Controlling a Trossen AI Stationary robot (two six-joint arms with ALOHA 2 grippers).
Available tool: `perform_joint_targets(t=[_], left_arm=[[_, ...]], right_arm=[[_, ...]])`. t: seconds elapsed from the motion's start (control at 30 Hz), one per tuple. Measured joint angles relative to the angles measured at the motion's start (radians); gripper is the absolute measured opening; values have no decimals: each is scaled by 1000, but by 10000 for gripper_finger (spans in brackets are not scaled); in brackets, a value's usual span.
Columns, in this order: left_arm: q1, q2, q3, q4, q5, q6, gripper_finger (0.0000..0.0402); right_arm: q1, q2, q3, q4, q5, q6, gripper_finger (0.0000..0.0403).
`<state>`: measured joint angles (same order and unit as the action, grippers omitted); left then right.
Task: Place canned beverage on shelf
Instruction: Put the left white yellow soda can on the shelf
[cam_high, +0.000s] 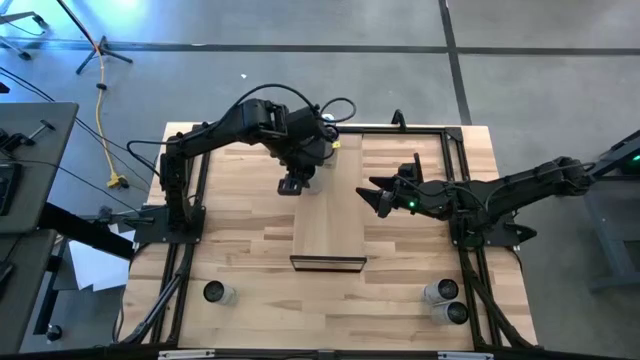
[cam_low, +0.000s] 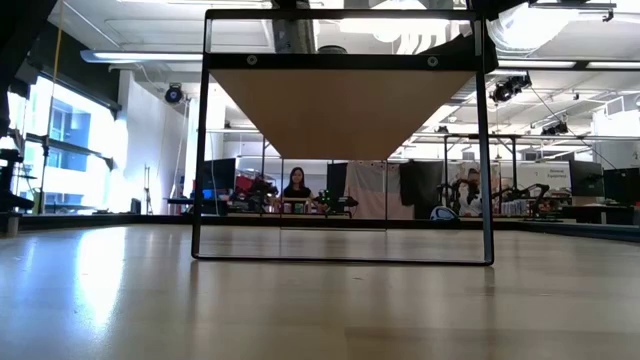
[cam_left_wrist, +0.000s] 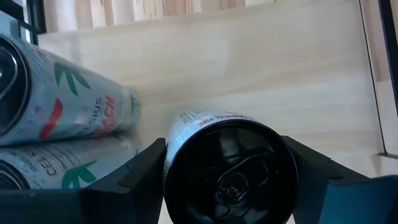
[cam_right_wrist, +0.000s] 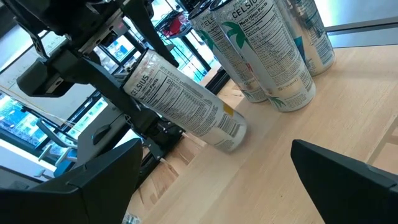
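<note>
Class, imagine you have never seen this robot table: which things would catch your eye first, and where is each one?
First, the left gripper at the far end of the shelf, its fingers closed around a can touching down on the shelf beside several standing cans. Next, the right gripper beside the shelf's right edge, fingers spread wide and empty. Three more cans wait near the table's front edge.

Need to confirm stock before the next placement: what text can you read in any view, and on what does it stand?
"CELSIUS" and "Nutrition Facts": standing cans on the shelf.
"TROPICAL VIBE": rim of the can in the left gripper.
"CELSIUS", only partly in view: that held can, in the right wrist view.
Fine print on all cans: too small to read.
High and low views: nothing readable.
</note>
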<state>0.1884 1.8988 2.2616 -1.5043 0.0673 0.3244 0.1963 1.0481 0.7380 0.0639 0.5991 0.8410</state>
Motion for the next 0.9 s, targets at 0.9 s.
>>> perform_joint_targets(t=[0.9], left_arm=[[-6,6,0,-52,27,27,271]], right_arm=[[0,0,0,-1,0,15,397]])
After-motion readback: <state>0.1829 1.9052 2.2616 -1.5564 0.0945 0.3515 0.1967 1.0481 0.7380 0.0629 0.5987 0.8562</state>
